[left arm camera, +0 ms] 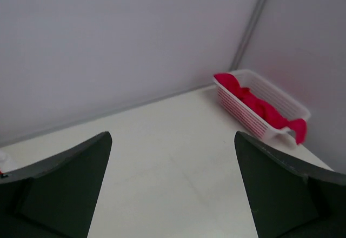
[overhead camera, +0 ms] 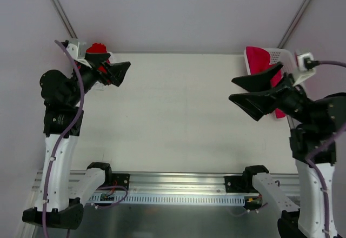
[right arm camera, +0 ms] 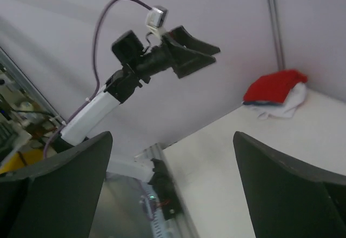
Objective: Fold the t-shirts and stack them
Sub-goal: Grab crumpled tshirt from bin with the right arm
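A crimson-pink t-shirt (overhead camera: 258, 59) lies crumpled in a white mesh basket (overhead camera: 279, 53) at the table's far right corner. The left wrist view shows the same t-shirt (left arm camera: 254, 104) lying along one side of the basket (left arm camera: 281, 104), one end hanging over the near rim. In the far left corner lies a stack of folded t-shirts (right arm camera: 274, 86), bright red on top, with a blue edge and white below; from above the red and some white show. My left gripper (overhead camera: 123, 74) hangs open in the air beside the stack. The right gripper (overhead camera: 232, 89) hovers open next to the basket. Neither holds anything.
A white camera with a purple cable (overhead camera: 305, 60) sits on my right gripper. The metal rail with the arm bases (overhead camera: 178, 186) runs along the near edge. Grey walls close off the back and both sides.
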`<action>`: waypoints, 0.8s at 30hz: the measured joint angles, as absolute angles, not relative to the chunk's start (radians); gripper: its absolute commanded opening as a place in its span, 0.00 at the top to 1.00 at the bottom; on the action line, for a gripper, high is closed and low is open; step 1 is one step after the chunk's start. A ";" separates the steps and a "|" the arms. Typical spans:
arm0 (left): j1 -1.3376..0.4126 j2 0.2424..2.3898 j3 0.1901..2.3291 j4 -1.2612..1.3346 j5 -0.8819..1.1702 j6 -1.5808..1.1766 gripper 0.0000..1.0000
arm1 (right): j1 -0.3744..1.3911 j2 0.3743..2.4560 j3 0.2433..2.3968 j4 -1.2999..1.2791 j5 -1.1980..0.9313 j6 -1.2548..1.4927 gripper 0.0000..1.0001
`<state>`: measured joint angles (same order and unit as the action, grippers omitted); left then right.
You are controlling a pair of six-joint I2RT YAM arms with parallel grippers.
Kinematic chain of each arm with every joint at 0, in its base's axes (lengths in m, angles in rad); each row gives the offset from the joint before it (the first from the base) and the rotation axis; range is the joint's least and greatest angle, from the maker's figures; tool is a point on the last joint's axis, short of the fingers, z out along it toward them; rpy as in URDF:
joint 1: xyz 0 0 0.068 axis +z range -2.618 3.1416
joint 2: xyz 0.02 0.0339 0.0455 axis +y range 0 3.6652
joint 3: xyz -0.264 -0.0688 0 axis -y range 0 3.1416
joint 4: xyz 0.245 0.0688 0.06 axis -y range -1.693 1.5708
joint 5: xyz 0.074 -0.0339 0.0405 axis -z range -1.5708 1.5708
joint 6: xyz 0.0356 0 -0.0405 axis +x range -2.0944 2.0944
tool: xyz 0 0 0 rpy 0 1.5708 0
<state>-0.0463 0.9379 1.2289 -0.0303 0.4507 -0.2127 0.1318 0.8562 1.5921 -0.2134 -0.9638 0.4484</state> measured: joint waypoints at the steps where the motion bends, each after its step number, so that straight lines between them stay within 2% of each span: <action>1: -0.047 0.905 1.223 -0.030 0.502 -0.247 0.01 | 0.138 0.800 1.420 -0.059 -0.947 0.538 0.01; 3: -0.047 0.852 1.168 -0.009 0.551 -0.309 0.01 | 0.143 0.764 1.196 0.074 -0.918 0.643 0.00; 5: -0.046 0.839 1.104 -0.011 0.600 -0.361 0.01 | 0.147 0.847 1.111 0.029 -0.887 0.651 0.00; 11: -0.066 1.155 1.002 0.017 0.917 -0.513 0.01 | 0.257 1.205 1.353 -0.515 -0.465 0.271 0.02; 12: -0.076 1.191 0.976 0.022 0.939 -0.542 0.01 | 0.269 1.259 1.419 -0.605 -0.361 0.217 0.09; 14: -0.105 1.211 0.936 0.022 0.946 -0.593 0.03 | 0.264 1.354 1.547 -0.738 -0.177 0.139 0.09; 16: -0.136 1.205 0.920 0.039 0.954 -0.638 0.16 | 0.228 1.428 1.621 -0.801 -0.020 0.083 0.07; 18: -0.159 1.205 0.921 0.059 0.959 -0.638 0.14 | 0.180 1.455 1.606 -0.815 0.106 0.040 0.02; 19: -0.170 1.205 0.927 0.039 0.942 -0.627 0.07 | 0.157 1.464 1.588 -0.822 0.174 0.025 0.02; 21: -0.189 1.198 0.945 -0.029 0.845 -0.595 0.02 | 0.110 1.494 1.582 -0.849 0.293 0.003 0.02; 24: -0.197 1.149 0.952 -0.117 0.678 -0.556 0.01 | 0.043 1.591 1.646 -0.879 0.407 -0.023 0.02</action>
<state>-0.1967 1.1492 0.9520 -0.1173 0.6777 -0.5564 0.0433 1.5913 1.6463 -0.8795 0.4072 -0.0235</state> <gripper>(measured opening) 0.985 0.975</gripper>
